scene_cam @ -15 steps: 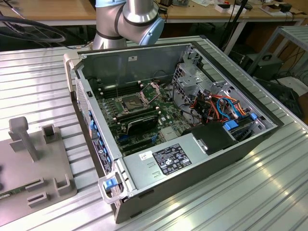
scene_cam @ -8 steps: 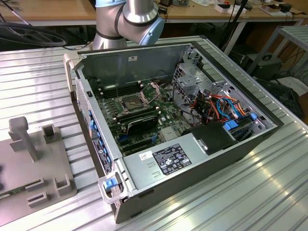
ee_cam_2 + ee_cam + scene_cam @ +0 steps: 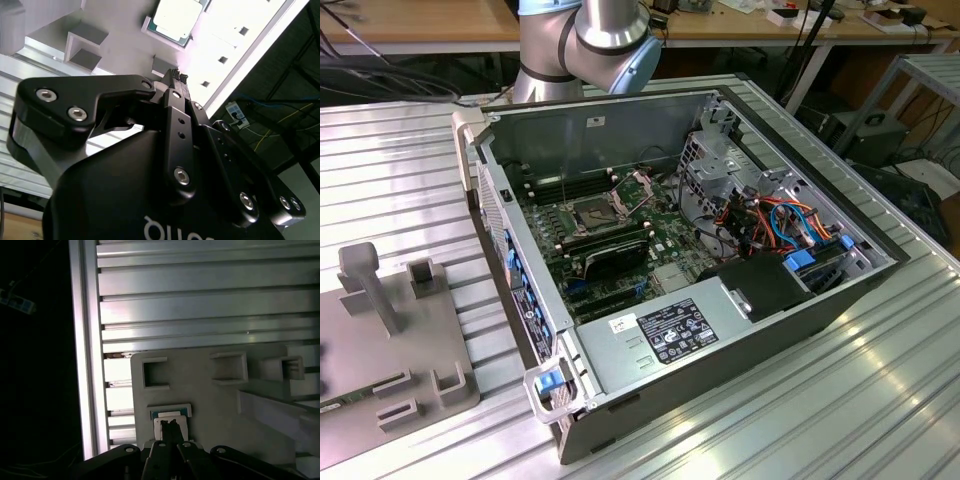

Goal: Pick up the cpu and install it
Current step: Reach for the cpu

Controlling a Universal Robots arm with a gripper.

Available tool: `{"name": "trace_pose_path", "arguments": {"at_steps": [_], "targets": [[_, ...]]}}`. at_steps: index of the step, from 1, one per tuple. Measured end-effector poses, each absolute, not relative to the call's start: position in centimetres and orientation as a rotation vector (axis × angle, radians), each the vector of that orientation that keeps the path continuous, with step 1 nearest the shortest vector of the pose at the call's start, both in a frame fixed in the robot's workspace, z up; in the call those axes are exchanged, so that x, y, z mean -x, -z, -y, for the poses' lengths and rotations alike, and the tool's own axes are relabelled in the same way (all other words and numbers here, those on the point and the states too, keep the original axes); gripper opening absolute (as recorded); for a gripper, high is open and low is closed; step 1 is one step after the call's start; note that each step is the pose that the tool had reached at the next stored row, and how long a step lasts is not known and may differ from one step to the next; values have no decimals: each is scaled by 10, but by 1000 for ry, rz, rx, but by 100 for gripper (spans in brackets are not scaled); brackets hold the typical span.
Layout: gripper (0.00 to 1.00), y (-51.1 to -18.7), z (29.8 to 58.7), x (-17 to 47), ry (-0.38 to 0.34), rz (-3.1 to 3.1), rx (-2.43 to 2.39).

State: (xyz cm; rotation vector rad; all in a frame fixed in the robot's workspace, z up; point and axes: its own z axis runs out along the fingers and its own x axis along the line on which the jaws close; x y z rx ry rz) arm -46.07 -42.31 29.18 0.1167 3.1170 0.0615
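My tool (image 3: 176, 76) is pinched together, nothing in it. Cpu (image 3: 174, 18) sits flat in its pocket on the grey fixture (image 3: 210, 405), dead ahead at 12 o'clock off the tips, not touching afaict.

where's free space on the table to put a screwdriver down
Bare ribbed table lies on the exterior view's right of the computer case, and beyond the grey fixture plate on that view's left. Inside the case is crowded, mostly around the cables.
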Motion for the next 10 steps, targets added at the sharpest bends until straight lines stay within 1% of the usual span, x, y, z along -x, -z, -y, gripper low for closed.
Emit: {"name": "trace_pose_path", "arguments": {"at_steps": [10], "targets": [[11,-282,426,461,-60,-3117,-117]]}}
